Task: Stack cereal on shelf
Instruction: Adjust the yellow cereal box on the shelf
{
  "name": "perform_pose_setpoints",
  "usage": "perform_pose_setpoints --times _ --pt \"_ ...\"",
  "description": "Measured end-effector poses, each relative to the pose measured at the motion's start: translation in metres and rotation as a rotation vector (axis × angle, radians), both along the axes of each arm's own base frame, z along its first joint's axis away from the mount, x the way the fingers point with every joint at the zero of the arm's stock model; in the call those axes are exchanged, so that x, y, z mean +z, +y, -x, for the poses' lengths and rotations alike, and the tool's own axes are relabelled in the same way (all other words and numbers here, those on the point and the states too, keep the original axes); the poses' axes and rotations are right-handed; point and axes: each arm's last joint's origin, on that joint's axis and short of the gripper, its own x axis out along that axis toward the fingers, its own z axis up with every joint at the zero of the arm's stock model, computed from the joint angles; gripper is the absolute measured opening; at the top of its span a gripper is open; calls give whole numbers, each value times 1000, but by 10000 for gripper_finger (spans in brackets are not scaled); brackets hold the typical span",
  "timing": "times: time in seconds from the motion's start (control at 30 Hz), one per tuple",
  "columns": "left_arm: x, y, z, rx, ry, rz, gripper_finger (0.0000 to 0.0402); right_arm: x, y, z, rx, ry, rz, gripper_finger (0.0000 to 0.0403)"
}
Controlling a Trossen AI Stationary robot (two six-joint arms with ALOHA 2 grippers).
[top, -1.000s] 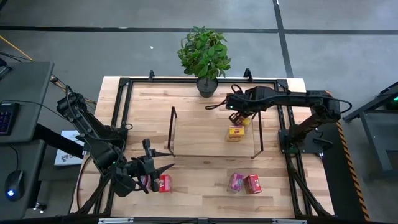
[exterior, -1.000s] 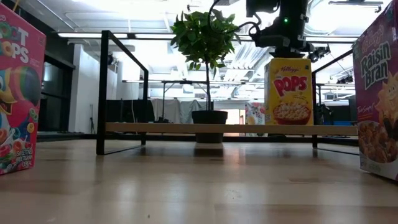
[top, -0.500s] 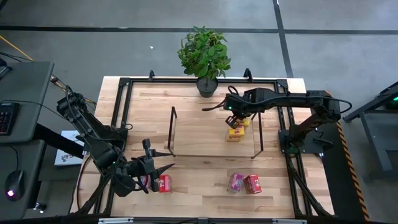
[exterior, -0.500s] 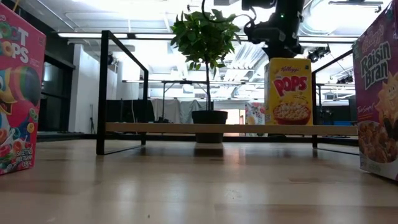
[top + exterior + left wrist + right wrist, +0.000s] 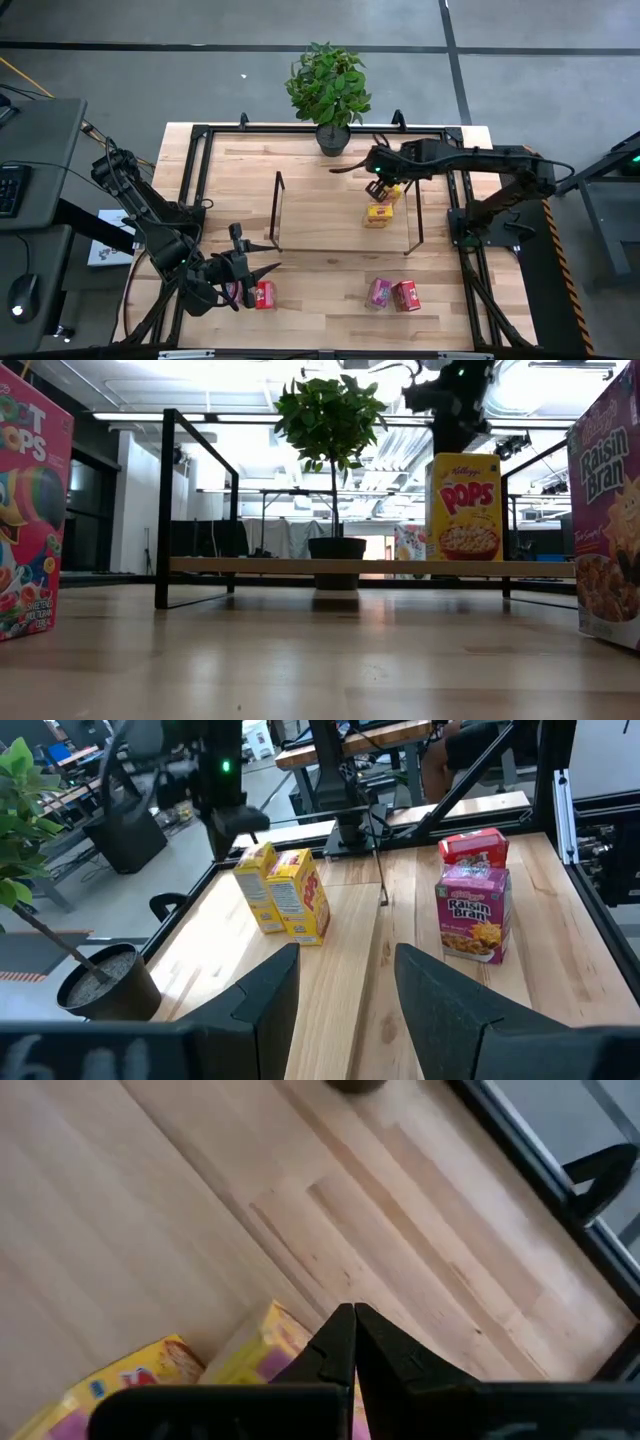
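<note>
Two yellow cereal boxes [image 5: 379,213] stand on the shelf [image 5: 330,215], close to its right-hand black frame: one further back [image 5: 389,193], the other just in front of it. In the low view only the front Pops box [image 5: 465,506] shows clearly, upright on the board. On the desk [image 5: 320,300] in front of the shelf stand a pink Raisin Bran box [image 5: 379,292] and a red box [image 5: 405,295] side by side, and further left a red box [image 5: 265,294] sits just beside the left gripper [image 5: 250,268].

The right gripper [image 5: 377,184] hangs just above the rear yellow box, jaws pressed together with nothing between them, as the right wrist view shows. I judge this to be the moment after placing, so the good move is a straight lift clear of both yellow boxes before swinging forward, since a sideways drift could tip them.

The left gripper waits low near the front left of the desk with its jaws partly open and empty. The boxes on the desk are light and tall, so a squeeze across the narrow sides, low on the body, should hold them best.
</note>
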Motion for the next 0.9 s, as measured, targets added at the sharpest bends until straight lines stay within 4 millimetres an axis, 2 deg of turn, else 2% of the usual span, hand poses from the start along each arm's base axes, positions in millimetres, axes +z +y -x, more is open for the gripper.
perform_pose_setpoints --times 0.2,0.43,0.53,0.67,0.9 --pt "0 0 0 0 0 0 157 22 5 27 -1 -31 7 0" --pt "0 0 0 2 -4 2 157 16 9 50 15 212 -70 0" --pt "1 0 0 3 -6 4 157 12 10 52 15 277 -84 0" --pt "1 0 0 3 -5 3 157 10 9 48 30 278 -76 0" --pt "1 0 0 3 -5 3 157 5 13 35 163 272 -54 0"
